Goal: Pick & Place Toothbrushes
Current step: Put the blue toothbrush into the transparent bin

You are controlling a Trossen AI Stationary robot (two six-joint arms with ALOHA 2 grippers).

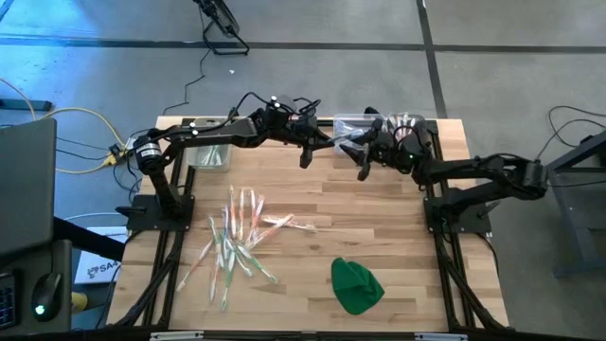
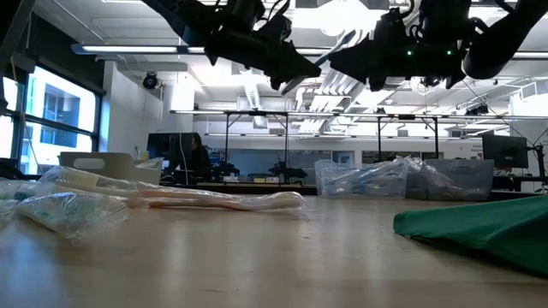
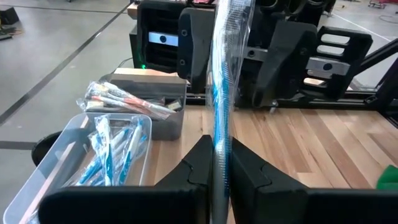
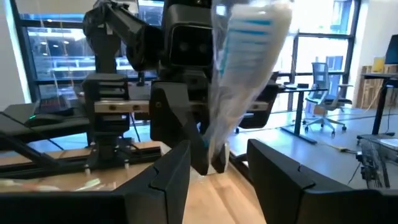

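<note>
Pincer left (image 3: 221,165) clamps a blue toothbrush (image 3: 222,74); right pincer (image 4: 217,165) stands parted around it.

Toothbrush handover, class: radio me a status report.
Left gripper shut on wrapped blue toothbrush, mid-air. Right gripper open around its other end. Path clear to bin.

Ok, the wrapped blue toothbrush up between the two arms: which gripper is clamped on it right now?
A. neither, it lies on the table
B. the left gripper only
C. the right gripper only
B: in the left wrist view the left gripper is closed tight on the blue toothbrush, while in the right wrist view the right gripper stands open with a gap beside the toothbrush.
</note>
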